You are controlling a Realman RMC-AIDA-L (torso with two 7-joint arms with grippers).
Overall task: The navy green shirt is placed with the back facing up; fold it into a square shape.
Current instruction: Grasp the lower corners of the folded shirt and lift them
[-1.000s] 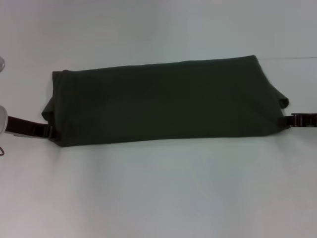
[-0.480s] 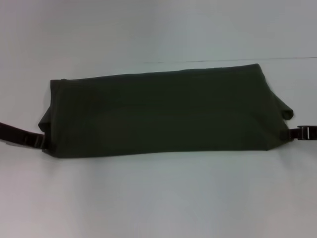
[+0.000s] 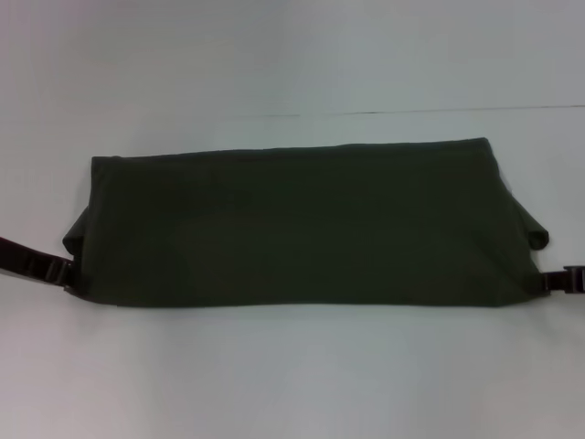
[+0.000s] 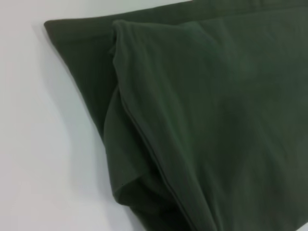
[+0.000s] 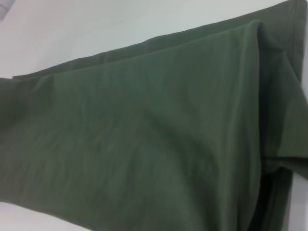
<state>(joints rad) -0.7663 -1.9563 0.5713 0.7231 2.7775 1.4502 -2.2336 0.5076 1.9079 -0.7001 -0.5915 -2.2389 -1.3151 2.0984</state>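
The navy green shirt (image 3: 302, 224) lies folded into a long dark band across the white table, plain side up. A sleeve fold bulges out at each end. My left gripper (image 3: 66, 274) meets the band's near left corner and my right gripper (image 3: 546, 282) meets its near right corner. Each is shut on the cloth, with its fingertips hidden by the fabric. The left wrist view looks onto the layered shirt end (image 4: 216, 120) with its seam. In the right wrist view the shirt (image 5: 144, 144) shows its other end with stacked folds.
The white table (image 3: 292, 375) surrounds the shirt on all sides. A thin seam line (image 3: 411, 112) runs across the table behind the shirt. Only the dark tips of both arms show at the picture's side edges.
Both grippers have drawn back toward me with the shirt's near corners. The whole band slid closer along the table and now lies straighter, with its near edge lower in the head view.
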